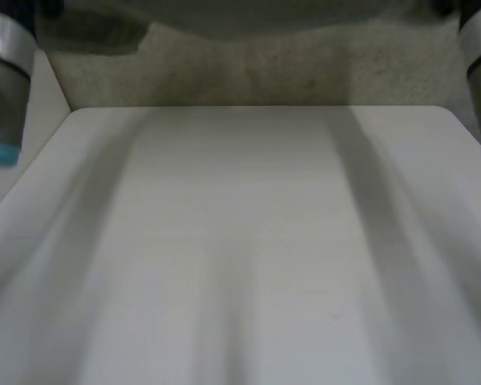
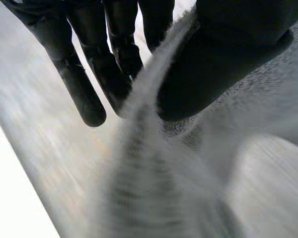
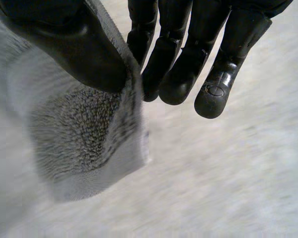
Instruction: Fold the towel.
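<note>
You have the left robot hand (image 2: 213, 64) pinching the towel (image 2: 154, 188) along an edge, thumb against fingers. The right robot hand (image 3: 74, 49) pinches a corner likewise. The towel hangs from both, seemingly above the desk (image 1: 248, 208).

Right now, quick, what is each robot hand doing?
Left hand: closed on the towel, pinching it between thumb and fingers.
Right hand: closed on the towel near a corner, same pinch.

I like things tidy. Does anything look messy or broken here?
Nothing looks spilled or torn. The towel just isn't lying flat: the left robot hand pinches an edge, which bunches into a ridge below its thumb, and the right robot hand pinches a corner.
</note>
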`<move>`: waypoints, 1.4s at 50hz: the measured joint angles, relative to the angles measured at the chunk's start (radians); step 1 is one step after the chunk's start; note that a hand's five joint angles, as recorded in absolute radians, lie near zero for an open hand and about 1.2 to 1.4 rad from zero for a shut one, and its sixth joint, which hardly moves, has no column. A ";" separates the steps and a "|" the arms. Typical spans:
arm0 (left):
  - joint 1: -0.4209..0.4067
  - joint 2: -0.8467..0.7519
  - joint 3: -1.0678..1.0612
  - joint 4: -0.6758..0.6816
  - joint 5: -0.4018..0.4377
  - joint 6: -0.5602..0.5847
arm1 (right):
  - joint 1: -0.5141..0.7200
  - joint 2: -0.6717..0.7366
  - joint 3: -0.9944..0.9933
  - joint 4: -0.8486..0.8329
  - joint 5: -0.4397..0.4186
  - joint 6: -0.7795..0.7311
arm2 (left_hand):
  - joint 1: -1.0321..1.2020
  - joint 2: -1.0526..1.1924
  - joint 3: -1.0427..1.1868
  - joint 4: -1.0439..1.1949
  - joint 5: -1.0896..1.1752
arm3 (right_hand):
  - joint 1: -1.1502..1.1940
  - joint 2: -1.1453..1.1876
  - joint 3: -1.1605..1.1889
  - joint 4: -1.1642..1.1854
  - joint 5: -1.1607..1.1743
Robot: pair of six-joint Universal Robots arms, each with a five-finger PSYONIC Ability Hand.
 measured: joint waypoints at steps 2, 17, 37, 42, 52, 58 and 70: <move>0.009 -0.019 -0.054 -0.028 0.020 -0.004 | -0.001 0.021 0.017 0.083 -0.026 0.000 | 0.000 0.000 0.000 0.000 0.000 | 0.000 0.000 0.000 0.000 0.000; 0.022 -0.313 -0.279 -0.093 0.092 0.118 | 0.004 0.250 0.219 0.196 -0.066 -0.006 | 0.000 0.000 0.000 0.000 0.000 | 0.000 0.000 0.000 0.000 0.004; 0.076 -0.071 -0.552 -0.166 0.117 0.338 | -0.029 -0.025 0.484 0.255 -0.067 -0.011 | 0.000 0.000 0.000 0.000 0.000 | 0.000 0.000 0.000 0.000 0.005; 0.087 0.108 -0.667 -0.167 0.162 0.335 | -0.064 -0.187 0.557 0.355 -0.097 -0.021 | 0.000 0.000 0.000 0.000 0.000 | 0.000 0.000 0.000 0.000 0.005; 0.108 0.361 -0.818 -0.247 0.244 0.333 | -0.175 -0.399 0.611 0.629 -0.234 -0.120 | 0.000 0.000 0.000 0.000 0.000 | 0.000 0.000 0.000 0.000 0.005; 0.114 0.383 -0.819 -0.309 0.291 0.335 | -0.200 -0.400 0.582 0.684 -0.302 -0.150 | 0.000 0.000 0.000 0.000 0.000 | 0.000 0.000 0.000 0.000 0.005; 0.075 -0.093 -0.432 -0.216 0.253 0.345 | -0.088 0.081 0.250 0.463 -0.163 -0.096 | 0.000 0.000 0.000 0.000 0.000 | 0.000 0.000 0.000 0.000 0.006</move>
